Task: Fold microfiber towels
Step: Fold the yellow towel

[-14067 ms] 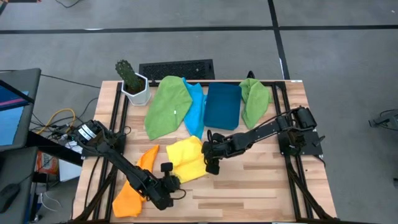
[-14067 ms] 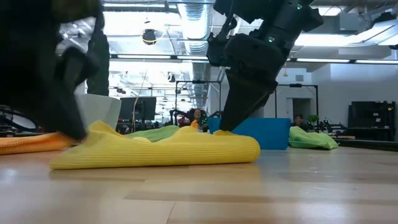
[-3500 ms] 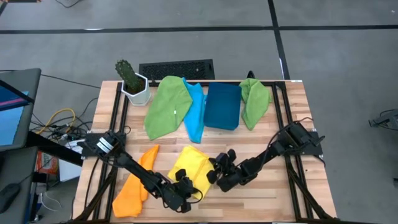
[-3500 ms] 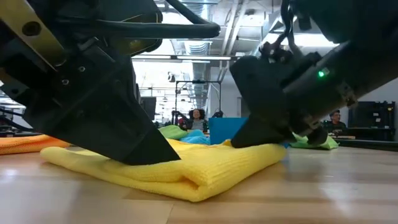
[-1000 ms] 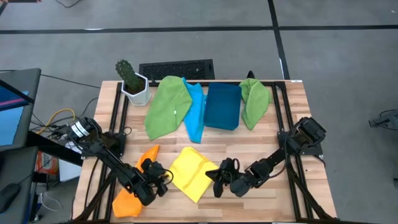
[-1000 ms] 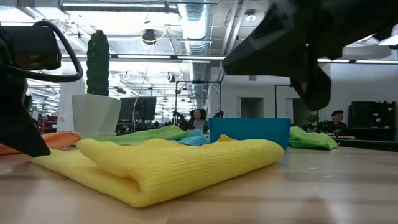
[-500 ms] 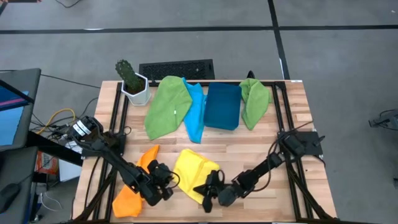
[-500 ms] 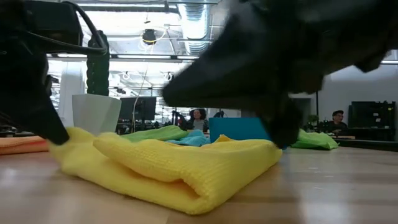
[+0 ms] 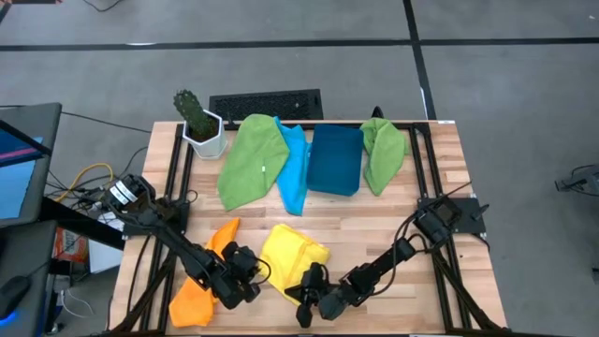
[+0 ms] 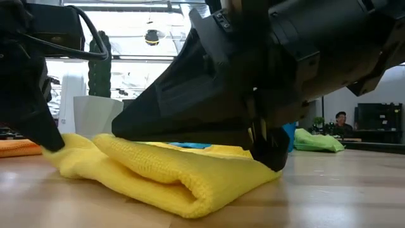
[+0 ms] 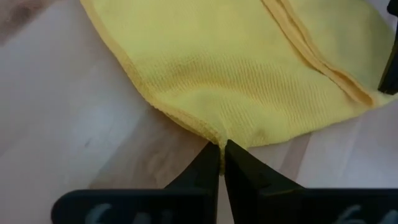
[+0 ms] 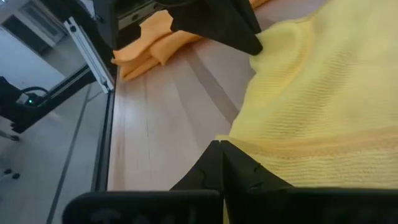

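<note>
A yellow towel [image 9: 295,255] lies folded on the wooden table [image 9: 412,183], near the front. My left gripper [image 9: 258,273] is shut on its left edge, and in the low view this gripper [image 10: 56,144] shows at the left. My right gripper [image 9: 304,288] is shut on the towel's near edge and fills the low view [image 10: 273,161]. Left of them an orange towel [image 9: 198,285] lies flat. At the back lie a green towel [image 9: 251,159], a light blue towel [image 9: 295,168] and a second green towel [image 9: 384,152]. My left gripper pinches the yellow towel's hemmed left edge [image 11: 211,134] between its two fingertips, slanting down from the table's left. The edge is bunched into a small fold at the fingers; the towel lies on the table beyond them. My right gripper pinches the towel's near edge [image 12: 231,140] between its two fingertips, coming in low from the table's right and near side. How many layers it has I cannot tell. The towel lies on the table around the fingers.
A dark blue bin [image 9: 335,159] stands between the light blue and the right green towel. A cactus in a white pot [image 9: 199,126] and a black keyboard [image 9: 267,103] sit at the far edge. Bare wood shows at the front right.
My right gripper has swung toward the table's left and near edge and come down onto the yellow towel's near edge. My left gripper has hardly moved and is shut on the towel's left edge, which is now bunched. The towel looks no narrower.
</note>
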`<state>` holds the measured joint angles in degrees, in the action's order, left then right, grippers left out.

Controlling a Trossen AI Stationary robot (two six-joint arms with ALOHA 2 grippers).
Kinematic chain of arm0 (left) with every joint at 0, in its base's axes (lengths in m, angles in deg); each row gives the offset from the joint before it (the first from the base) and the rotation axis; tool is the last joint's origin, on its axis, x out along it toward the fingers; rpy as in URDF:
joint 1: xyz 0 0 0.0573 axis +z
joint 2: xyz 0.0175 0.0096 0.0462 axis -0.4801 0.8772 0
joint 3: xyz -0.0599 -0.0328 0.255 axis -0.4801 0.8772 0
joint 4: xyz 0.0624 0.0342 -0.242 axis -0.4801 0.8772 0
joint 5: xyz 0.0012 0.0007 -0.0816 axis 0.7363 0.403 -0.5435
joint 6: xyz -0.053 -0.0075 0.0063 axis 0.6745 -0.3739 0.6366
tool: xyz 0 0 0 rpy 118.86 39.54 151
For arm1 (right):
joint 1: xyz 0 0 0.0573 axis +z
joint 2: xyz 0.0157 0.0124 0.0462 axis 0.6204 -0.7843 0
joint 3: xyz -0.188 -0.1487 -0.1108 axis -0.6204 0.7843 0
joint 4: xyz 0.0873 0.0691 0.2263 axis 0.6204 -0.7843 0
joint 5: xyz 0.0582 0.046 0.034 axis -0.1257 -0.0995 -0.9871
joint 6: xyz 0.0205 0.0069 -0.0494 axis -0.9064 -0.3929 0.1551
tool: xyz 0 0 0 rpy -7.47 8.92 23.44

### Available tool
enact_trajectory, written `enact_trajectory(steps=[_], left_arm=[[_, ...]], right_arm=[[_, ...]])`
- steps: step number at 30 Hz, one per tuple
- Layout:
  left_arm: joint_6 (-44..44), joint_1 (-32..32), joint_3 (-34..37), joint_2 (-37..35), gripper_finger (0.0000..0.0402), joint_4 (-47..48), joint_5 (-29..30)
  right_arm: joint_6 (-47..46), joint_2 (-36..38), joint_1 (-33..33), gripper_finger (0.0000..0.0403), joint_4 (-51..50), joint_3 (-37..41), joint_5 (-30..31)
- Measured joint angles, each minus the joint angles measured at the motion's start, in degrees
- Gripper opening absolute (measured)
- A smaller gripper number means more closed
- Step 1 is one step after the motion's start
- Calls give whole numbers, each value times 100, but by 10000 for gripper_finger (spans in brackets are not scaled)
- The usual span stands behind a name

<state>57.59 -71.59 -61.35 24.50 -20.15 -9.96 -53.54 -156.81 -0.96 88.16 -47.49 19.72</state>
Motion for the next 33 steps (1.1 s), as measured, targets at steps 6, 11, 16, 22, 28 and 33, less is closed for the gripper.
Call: enact_trajectory(steps=[6,11,16,22,28,33], left_arm=[[104,3,0,-172,8,26,-620],[121,57,-2,-537,8,27,-494],[121,207,-2,-803,8,-2,-287],[-48,317,-4,-824,8,-178,-426],[-260,326,-4,-824,8,-689,-501],[-284,326,-4,-824,8,-759,-477]], right_arm=[[204,-13,-3,17,-252,-7,-120],[274,-15,-41,19,-528,-73,-182],[564,-9,-131,25,-671,-66,-428],[798,-5,-190,17,-902,-68,-580],[886,73,-192,26,-971,-161,-574],[1344,525,-199,22,-1363,-186,-237]])
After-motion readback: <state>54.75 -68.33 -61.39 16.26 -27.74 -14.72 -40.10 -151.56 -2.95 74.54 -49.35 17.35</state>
